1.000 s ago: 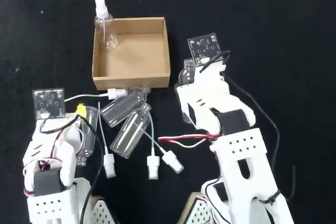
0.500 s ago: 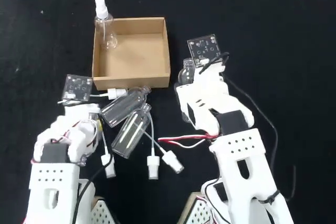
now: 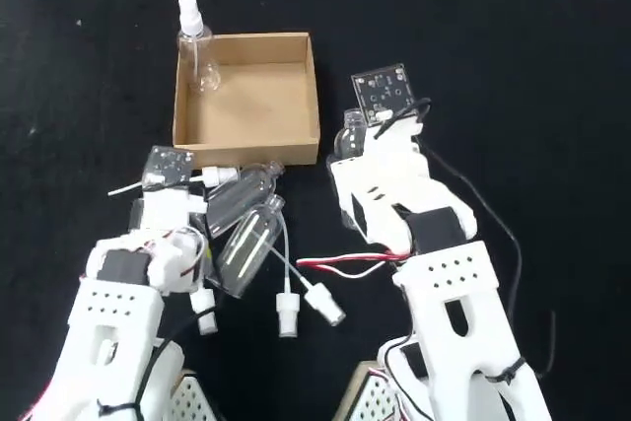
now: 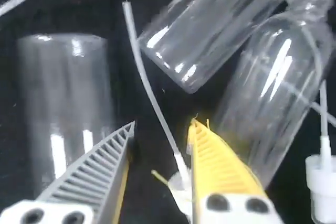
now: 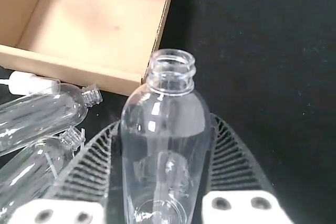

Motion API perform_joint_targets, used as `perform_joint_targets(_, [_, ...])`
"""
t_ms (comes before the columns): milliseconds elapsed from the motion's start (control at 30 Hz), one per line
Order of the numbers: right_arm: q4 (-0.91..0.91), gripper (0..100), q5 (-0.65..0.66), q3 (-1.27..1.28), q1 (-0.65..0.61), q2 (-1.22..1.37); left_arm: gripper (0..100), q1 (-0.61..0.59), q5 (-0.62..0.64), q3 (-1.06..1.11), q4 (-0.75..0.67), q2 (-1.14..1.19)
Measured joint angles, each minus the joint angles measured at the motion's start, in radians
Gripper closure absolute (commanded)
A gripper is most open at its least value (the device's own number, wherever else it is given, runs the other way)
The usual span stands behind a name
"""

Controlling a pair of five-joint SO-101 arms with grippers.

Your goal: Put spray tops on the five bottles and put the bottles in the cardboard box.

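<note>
Since a second ago the left claw (image 4: 162, 124) has swung in over the loose parts, while the right claw (image 5: 164, 121) has stayed put. The left claw is open, with the thin tube of a spray top (image 4: 150, 90) between its jaws. Three bare bottles (image 3: 242, 194) lie just beside it. The right claw grips an open bottle (image 5: 167, 93) upright near the cardboard box (image 3: 246, 150), where one capped bottle (image 3: 197, 51) already stands. The step looks like picking up a top. Next, the left claw should close on it and bring it to the held bottle's mouth.
</note>
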Motion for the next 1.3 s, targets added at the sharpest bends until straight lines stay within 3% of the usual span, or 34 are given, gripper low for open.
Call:
perform_joint_targets(400, [-0.002,90.4,0.000,0.000,0.000,0.000,85,0.012,0.075,0.000,0.000,0.157])
perform_joint_targets(533, [-0.002,90.4,0.000,0.000,0.000,0.000,85,0.012,0.077,0.003,-0.063,0.169])
perform_joint_targets(700, [-0.002,90.4,0.000,0.000,0.000,0.000,94,0.012,0.077,0.031,-0.109,0.169])
perform_joint_targets(1300, [-0.002,90.4,0.000,0.000,-0.002,0.000,97,0.018,0.077,0.057,-0.161,0.170])
